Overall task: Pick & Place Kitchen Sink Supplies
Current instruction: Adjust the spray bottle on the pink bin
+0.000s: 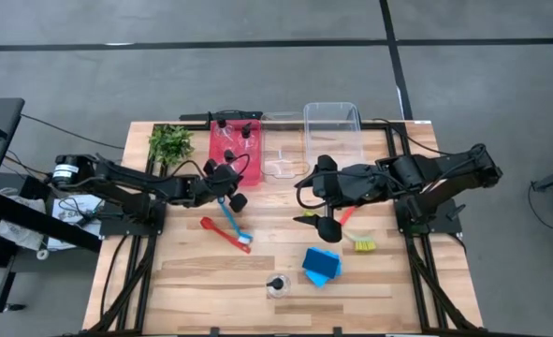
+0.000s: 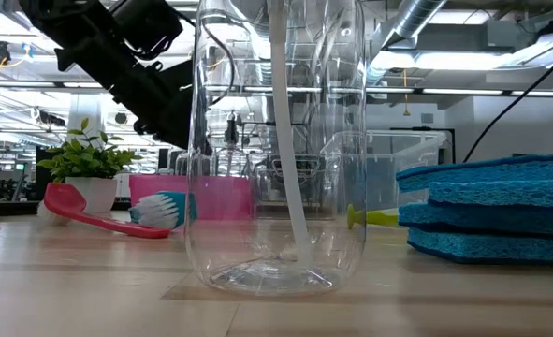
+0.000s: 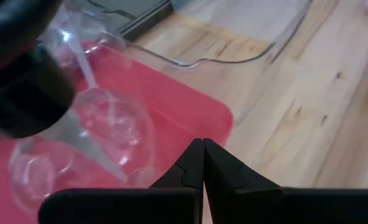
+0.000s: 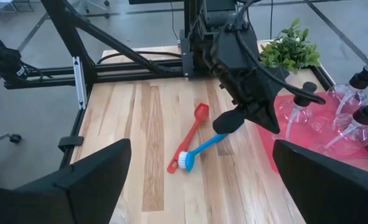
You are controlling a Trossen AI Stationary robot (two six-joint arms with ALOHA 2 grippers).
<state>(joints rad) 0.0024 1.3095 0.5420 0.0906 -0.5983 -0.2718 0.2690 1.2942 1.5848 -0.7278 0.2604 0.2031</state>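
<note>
Three clear bottles with black caps stand in the red bin at the far side of the table, left of centre; a fourth clear bottle stands upright on the bare wood near the front edge, with the blue sponges stacked just to its right. A red utensil and a blue brush lie crossed on the wood nearer than the red bin; a yellow-green brush lies right of centre. The left gripper hangs over the near edge of the red bin, its fingers pressed together with nothing between them. The right gripper hovers above the wood just left of the yellow-green brush, jaws spread wide and empty. A clear bin sits to the right of the red one, with a flat clear lid-like piece between them; a leafy green plant stands at the far left corner of the wooden table.
</note>
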